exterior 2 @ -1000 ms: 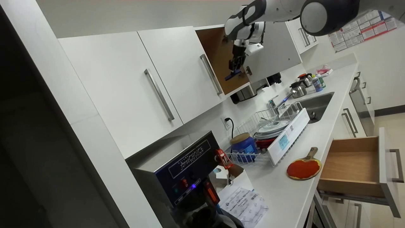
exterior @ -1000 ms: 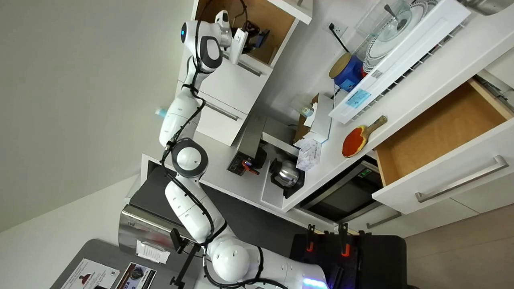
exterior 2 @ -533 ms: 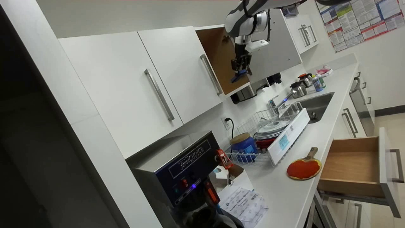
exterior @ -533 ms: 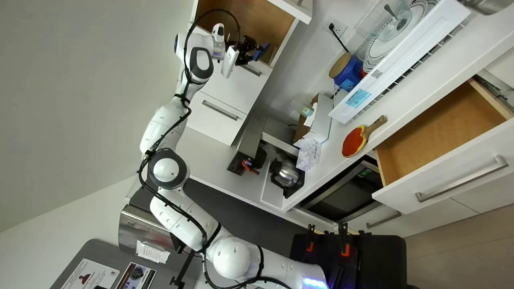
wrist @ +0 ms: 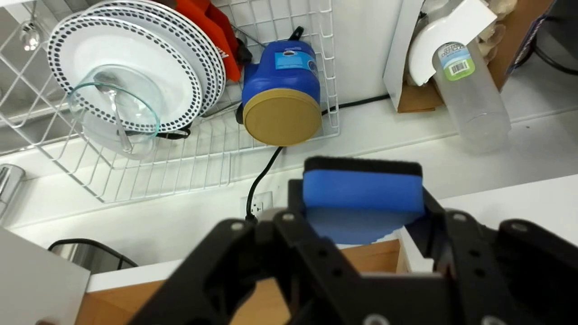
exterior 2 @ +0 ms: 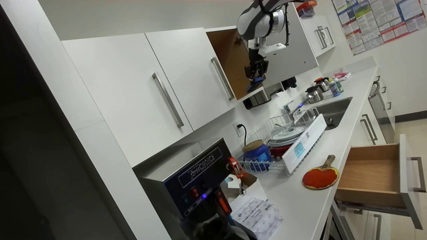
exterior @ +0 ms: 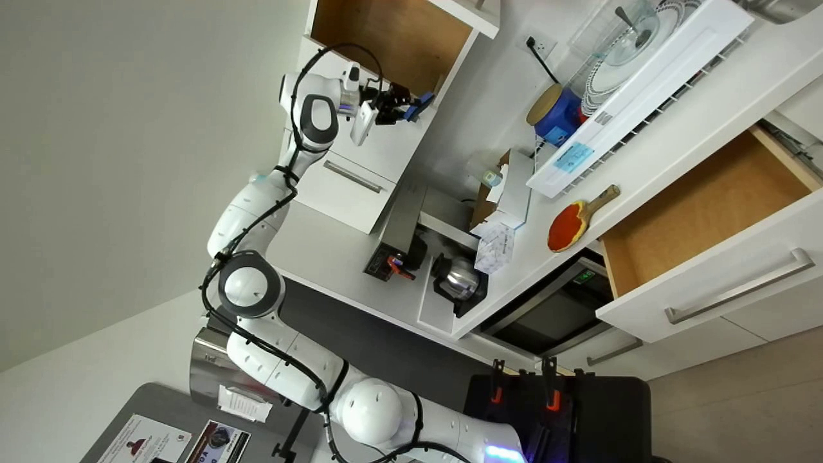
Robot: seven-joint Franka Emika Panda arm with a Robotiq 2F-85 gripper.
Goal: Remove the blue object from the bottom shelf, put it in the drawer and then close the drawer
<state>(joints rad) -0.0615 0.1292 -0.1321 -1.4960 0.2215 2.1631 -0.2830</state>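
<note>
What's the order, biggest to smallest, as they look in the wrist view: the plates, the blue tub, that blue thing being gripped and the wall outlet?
1. Plates
2. Blue tub and blue object: too alike to rank; the latter is nearer the camera
3. Wall outlet

White wall (exterior 2: 407, 76), beige floor (exterior: 739, 392)

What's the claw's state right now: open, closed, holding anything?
Claw: closed on the blue object, gripping it at both ends in the wrist view.
</note>
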